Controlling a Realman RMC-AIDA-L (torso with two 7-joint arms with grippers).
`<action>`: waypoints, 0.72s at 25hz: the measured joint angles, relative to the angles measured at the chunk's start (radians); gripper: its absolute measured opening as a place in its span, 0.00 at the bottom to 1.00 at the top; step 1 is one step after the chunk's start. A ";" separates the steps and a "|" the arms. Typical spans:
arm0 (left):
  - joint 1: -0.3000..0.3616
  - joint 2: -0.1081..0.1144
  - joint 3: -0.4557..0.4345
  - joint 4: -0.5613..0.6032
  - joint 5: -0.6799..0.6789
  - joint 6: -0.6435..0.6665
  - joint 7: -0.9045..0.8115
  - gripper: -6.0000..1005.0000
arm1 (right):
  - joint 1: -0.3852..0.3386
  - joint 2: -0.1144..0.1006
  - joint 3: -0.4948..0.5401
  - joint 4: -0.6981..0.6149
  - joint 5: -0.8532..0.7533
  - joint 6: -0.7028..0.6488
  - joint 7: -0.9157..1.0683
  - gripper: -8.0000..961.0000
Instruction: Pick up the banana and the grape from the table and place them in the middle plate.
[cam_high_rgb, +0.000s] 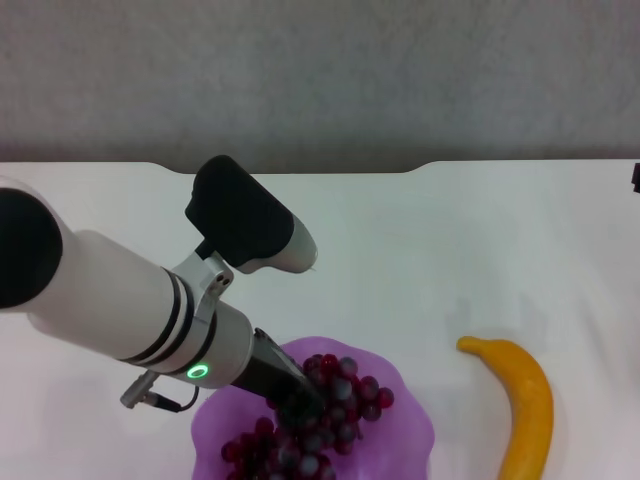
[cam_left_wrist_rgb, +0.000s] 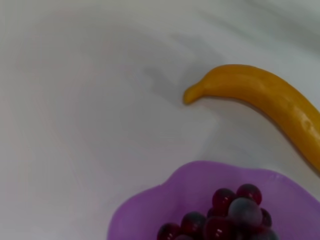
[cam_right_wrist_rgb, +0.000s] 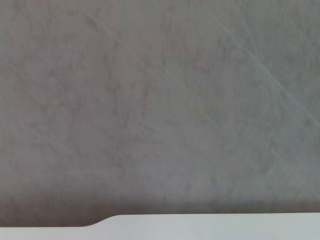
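The grape bunch hangs from my left gripper just over the light purple plate at the near middle of the white table. My left arm reaches down over the plate, and its dark left gripper is over the middle of the bunch. The yellow-orange banana lies on the table to the right of the plate, apart from it, stem end pointing toward the plate. The left wrist view shows the banana, the plate's rim and some grapes. My right gripper is out of view.
The table's far edge with its notch borders grey floor. The right wrist view shows only that floor and a strip of table edge. A small dark part shows at the right border.
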 joint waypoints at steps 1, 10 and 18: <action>0.000 0.000 0.001 -0.003 0.007 -0.002 -0.003 0.30 | 0.000 0.000 0.000 0.000 0.000 0.000 0.000 0.85; -0.005 -0.002 0.015 -0.012 0.067 -0.025 -0.029 0.34 | 0.000 0.000 0.000 0.000 -0.001 0.001 0.000 0.85; 0.012 -0.001 0.018 -0.047 0.090 -0.026 -0.038 0.42 | 0.000 0.000 0.000 -0.002 -0.002 0.002 0.000 0.84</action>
